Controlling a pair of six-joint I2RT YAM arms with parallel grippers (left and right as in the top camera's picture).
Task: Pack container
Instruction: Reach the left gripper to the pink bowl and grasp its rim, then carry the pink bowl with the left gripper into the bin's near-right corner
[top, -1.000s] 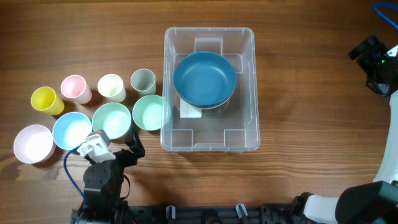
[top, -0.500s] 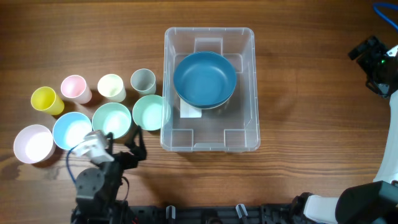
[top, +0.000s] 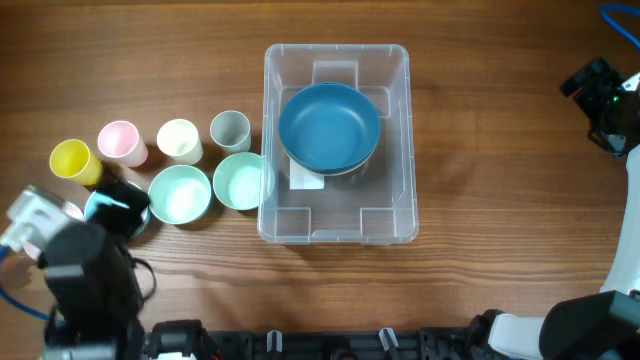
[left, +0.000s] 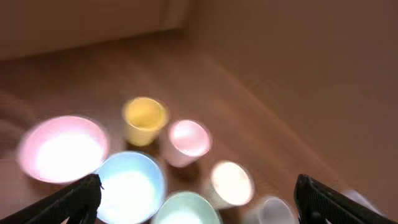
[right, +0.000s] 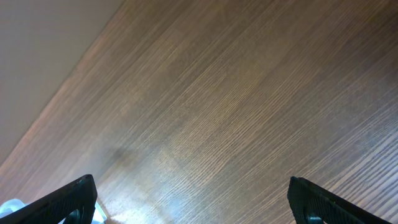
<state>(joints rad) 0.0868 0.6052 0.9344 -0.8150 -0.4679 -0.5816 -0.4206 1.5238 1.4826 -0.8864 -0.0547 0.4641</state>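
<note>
Clear container (top: 395, 205) holds one blue bowl (top: 329, 125); four cups (top: 179, 140), four pale bowls (top: 180, 193) beside; left fingers (left: 78, 196), right fingers (right: 69, 198) wide.

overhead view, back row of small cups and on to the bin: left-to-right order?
yellow cup → pink cup → cream cup → grey cup → container

A: Overhead?
B: Fixed, straight down, whole table (top: 480, 120), container (top: 336, 52) mid-frame.
A: L wrist?
B: Oblique, blurry, near yellow cup (left: 144, 118) + pink cup (left: 188, 140); overhead has both, left side.
A: R wrist?
B: Close, angled at bare tabletop; shares table and container's edge.
</note>
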